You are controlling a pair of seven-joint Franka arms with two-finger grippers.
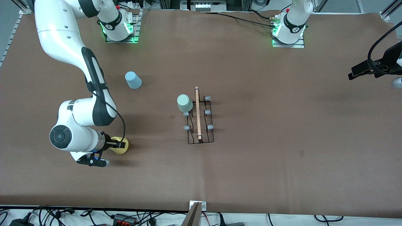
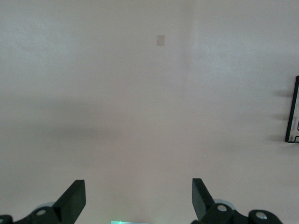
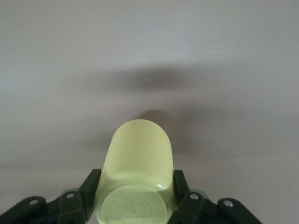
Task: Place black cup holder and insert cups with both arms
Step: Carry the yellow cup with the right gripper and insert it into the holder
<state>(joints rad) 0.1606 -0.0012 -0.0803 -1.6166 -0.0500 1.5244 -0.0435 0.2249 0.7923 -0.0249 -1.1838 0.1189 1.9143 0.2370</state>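
Observation:
The black cup holder (image 1: 200, 121) stands mid-table, its wooden rod pointing toward the front camera; its edge shows in the left wrist view (image 2: 294, 112). A pale green cup (image 1: 184, 103) sits upside down on a prong at the holder's end farther from the camera, on the right arm's side. A pale blue cup (image 1: 133, 80) stands on the table toward the right arm's end. My right gripper (image 1: 122, 145) (image 3: 136, 173) is shut on the yellow cup (image 1: 120, 147) (image 3: 138, 158), held upside down low over the table. My left gripper (image 1: 353, 74) (image 2: 138, 184) is open and empty over the left arm's end of the table.
Small tape marks lie on the brown table cover beside the holder (image 1: 172, 116) and nearer the camera (image 1: 301, 153); one shows in the left wrist view (image 2: 160, 40). Cables and a mount (image 1: 194, 213) line the table edge nearest the camera.

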